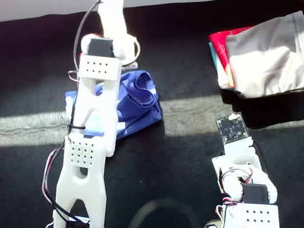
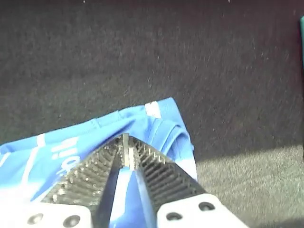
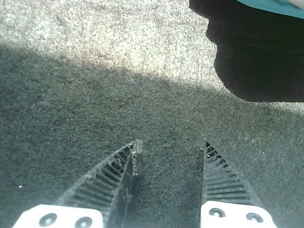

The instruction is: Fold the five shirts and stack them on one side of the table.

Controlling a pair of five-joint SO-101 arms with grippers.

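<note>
Looking down over a dark bench (image 1: pixel 187 160), two white robot arms stand side by side, with a band of sunlight crossing the cloth.

A blue shirt (image 1: pixel 136 102) lies left of centre, partly under the outstretched left arm. It is a loose, rumpled bundle, not a neat rectangle. Its long axis runs across the bench from left to right, and its rounded, bunched end points toward the right side.

At the far right sits the stack. A grey shirt (image 1: pixel 271 57) is on top, and a red shirt (image 1: pixel 222 41) peeks out on the stack's left, with a thin teal edge beside it. The pile also lies crosswise. How many shirts it holds cannot be counted.

The left tool (image 2: pixel 127 142) is clenched, its ridged tips meeting just over the blue cloth. Whether any fabric is pinched cannot be told. The right tool (image 3: pixel 171 147) is released, its jaws spread above bare bench, well apart from both the blue shirt and the pile.

The step in hand appears to be finishing the blue shirt, likely among the last. The next move probably calls for tidying its fold, then gripping it firmly enough to carry it right onto the grey shirt without it falling open.
</note>
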